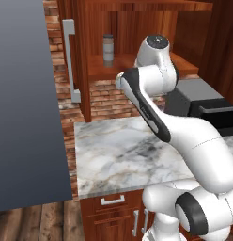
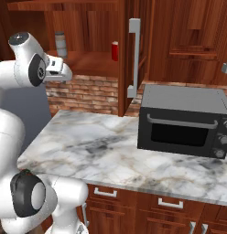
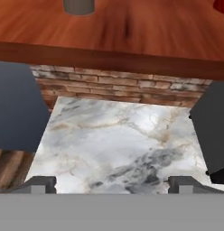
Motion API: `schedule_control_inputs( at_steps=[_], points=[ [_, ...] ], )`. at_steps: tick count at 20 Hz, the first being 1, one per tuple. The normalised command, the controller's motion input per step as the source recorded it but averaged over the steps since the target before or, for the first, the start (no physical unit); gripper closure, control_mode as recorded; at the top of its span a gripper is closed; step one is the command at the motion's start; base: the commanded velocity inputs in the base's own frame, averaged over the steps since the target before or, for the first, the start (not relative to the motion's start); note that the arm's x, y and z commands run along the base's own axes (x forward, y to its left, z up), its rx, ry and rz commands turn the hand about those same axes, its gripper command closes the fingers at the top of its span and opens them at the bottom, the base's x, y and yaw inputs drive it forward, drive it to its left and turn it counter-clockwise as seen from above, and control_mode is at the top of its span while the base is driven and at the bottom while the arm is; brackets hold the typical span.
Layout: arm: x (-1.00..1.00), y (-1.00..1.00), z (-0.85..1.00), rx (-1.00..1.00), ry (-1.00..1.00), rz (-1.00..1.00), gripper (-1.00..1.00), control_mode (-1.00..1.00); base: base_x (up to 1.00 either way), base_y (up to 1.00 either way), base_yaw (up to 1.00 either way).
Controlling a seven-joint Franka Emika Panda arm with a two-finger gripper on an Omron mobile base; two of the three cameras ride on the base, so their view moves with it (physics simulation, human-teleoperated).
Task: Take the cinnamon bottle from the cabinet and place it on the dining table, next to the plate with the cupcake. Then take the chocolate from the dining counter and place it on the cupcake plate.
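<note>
From the left base view, the cinnamon bottle [image 1: 108, 49] stands upright on the open cabinet shelf [image 1: 102, 67], above the marble desk [image 1: 118, 155]; the arm's upper joints rise in front of that shelf. From the right base view, the same bottle [image 2: 61, 44] sits at the shelf's left part, a small red container [image 2: 115, 50] further right on it, and a black microwave [image 2: 184, 121] rests on the desk below. In the hand view, the hand [image 3: 112, 184] is released, fingertips [image 3: 40, 184] spread wide, holding and touching nothing, with the bottle's base [image 3: 79, 6] on the shelf beyond.
</note>
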Motion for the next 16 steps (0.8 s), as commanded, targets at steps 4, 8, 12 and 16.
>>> schedule_control_inputs(
  at_steps=[4,8,12,16],
  points=[
    [0.72,0.32,0.42,0.00,-0.05,0.00,-1.00,-1.00,0.00,0.00,0.00],
    [0.72,0.13,0.38,0.00,-0.12,0.00,-1.00,-1.00,0.00,0.00,0.00],
    [0.39,0.07,0.47,0.00,-0.10,0.00,-1.00,-1.00,0.00,0.00,0.00],
    [0.56,0.09,0.23,0.01,-0.11,0.01,-1.00,-1.00,0.00,0.00,0.00]
  ],
)
